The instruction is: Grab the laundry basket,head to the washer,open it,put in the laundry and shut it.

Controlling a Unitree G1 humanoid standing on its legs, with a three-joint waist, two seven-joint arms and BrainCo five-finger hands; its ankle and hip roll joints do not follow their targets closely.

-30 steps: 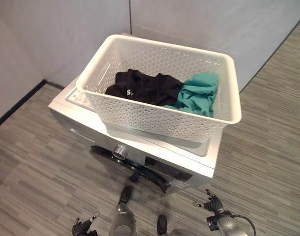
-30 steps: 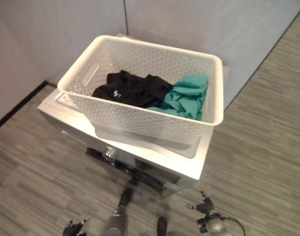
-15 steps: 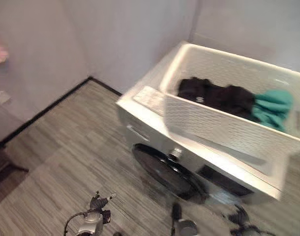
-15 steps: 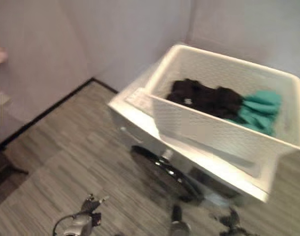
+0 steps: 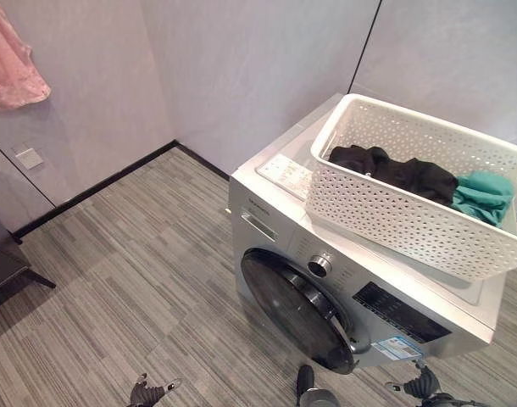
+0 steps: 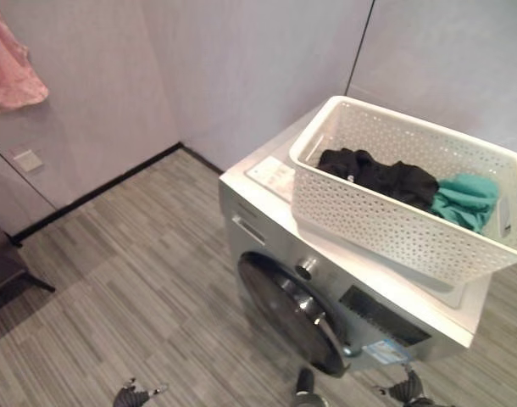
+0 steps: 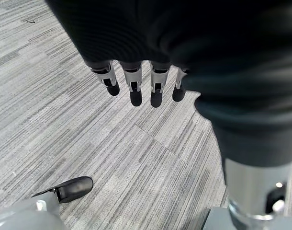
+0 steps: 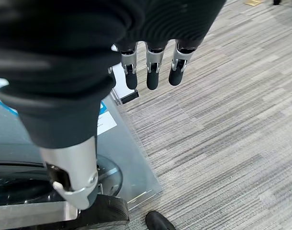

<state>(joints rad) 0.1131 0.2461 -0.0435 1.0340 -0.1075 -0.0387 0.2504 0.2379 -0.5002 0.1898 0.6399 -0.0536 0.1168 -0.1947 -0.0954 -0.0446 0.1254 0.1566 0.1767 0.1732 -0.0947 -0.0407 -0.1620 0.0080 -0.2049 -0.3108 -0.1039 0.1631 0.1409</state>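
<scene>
While the laundry basket (image 5: 419, 203) rests on the washer (image 5: 360, 297) top with its door (image 5: 292, 309) partly open, both robot hands, left (image 7: 136, 81) and right (image 8: 151, 64), hang empty with fingers relaxed.

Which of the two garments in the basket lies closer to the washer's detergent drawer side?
The black garment; it lies at that end of the white perforated basket, while the teal garment sits at the far end.
</scene>
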